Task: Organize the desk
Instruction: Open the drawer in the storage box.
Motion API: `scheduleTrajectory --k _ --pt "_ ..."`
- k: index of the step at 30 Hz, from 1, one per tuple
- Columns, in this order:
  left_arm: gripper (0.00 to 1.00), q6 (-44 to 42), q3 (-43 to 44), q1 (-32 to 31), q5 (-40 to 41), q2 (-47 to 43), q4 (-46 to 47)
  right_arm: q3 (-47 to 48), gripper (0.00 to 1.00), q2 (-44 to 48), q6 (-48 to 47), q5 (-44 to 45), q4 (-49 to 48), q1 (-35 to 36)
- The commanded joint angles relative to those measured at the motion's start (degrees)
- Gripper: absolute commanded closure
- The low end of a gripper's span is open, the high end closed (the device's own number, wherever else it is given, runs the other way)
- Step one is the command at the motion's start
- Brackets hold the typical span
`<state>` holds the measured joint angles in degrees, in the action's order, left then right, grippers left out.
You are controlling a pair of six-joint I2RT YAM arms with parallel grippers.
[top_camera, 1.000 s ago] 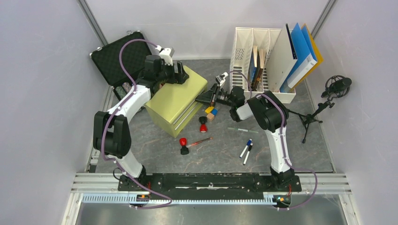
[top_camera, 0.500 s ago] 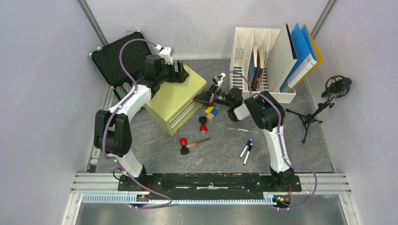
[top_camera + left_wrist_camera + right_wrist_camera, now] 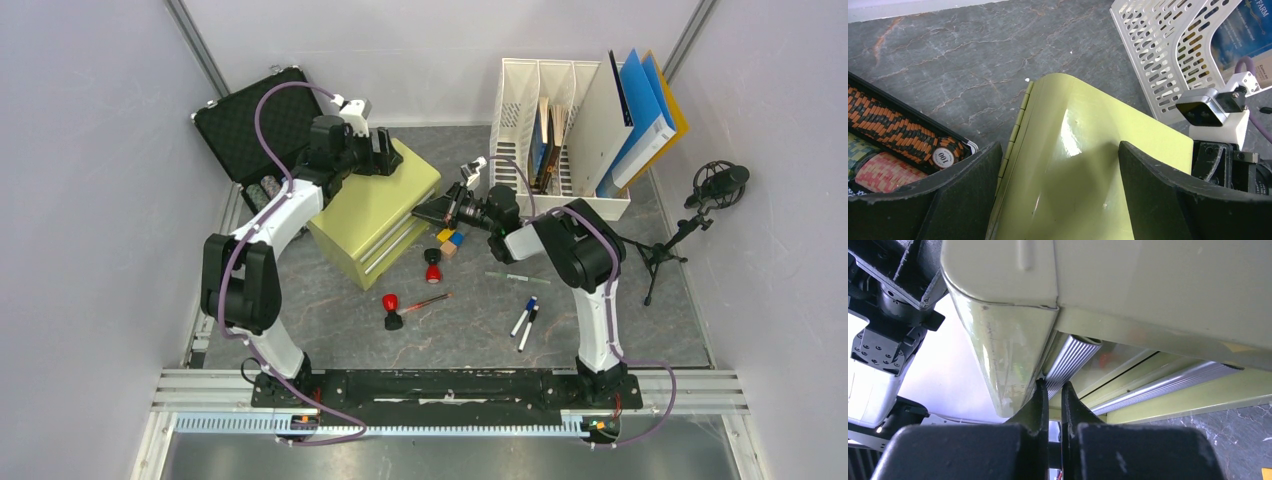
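desk: dark grey slab [image 3: 470, 335] with stone veining. It lies under everything and reaches all the walls.
desk, handling: judged hard, rigid, heavy and smooth. It is a fixture, not a thing to lift. Loose items will likely slide or roll on it.
where to hold: nowhere on the desk itself. Take hold of what lies on it; for the cabinet [image 3: 375, 210], the ribbed handle [image 3: 1070, 357].
cabinet, handling: glossy painted metal by the look, so slippery on flat faces. May skid on the slab if its drawer is pulled unbraced.
left gripper [image 3: 1059, 160]: jaws wide apart, straddling the cabinet's top at its far hinge edge. Holds nothing. Contact with the top cannot be told.
right gripper [image 3: 1053, 387]: jaws almost together with a thin slit between. The tips are at the handle's end, by the cabinet's corner. Nothing seen between them.
loose items: two pens [image 3: 525, 320], two red-topped stamps [image 3: 391, 305] and small blocks [image 3: 450, 240], lying near the cabinet's front.
writing, chip [image 3: 942, 158]: "100", in the open case [image 3: 250, 125].
writing, book [image 3: 1248, 25]: "FARM", seen behind the rack [image 3: 1168, 45].
other labels: too small to read.
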<state>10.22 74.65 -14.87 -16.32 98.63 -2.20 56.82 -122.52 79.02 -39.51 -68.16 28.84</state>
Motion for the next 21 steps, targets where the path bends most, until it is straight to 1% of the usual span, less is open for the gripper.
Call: scheduleTrajectory --k 1,12,16,17,19,21 --pt "0.34 -0.46 -5.13 -4.51 -1.32 7.01 -22.8 -1.22 1.0 4.66 -6.44 -1.87 -2.98 0.34" --pt "0.33 -0.46 -4.43 -4.14 -0.47 7.53 -23.5 -2.68 1.0 6.39 -5.73 -2.83 -4.76 -0.36" --pt "0.31 -0.37 -4.25 -4.06 -0.48 7.72 -23.56 -3.26 1.0 7.05 -6.42 -3.06 -4.56 -0.5" --pt "0.3 -0.37 -4.18 -4.11 -0.47 7.8 -23.62 -3.46 0.99 7.26 -7.1 -2.95 -4.02 -0.65" --pt "0.28 -0.37 -4.17 -4.09 -0.58 7.88 -23.64 -3.45 0.78 7.36 -8.66 -3.11 -2.38 -0.69" --pt "0.26 -0.37 -4.08 -4.04 -0.65 7.87 -23.65 -3.4 0.68 7.23 -9.81 -3.08 -1.53 -0.8"
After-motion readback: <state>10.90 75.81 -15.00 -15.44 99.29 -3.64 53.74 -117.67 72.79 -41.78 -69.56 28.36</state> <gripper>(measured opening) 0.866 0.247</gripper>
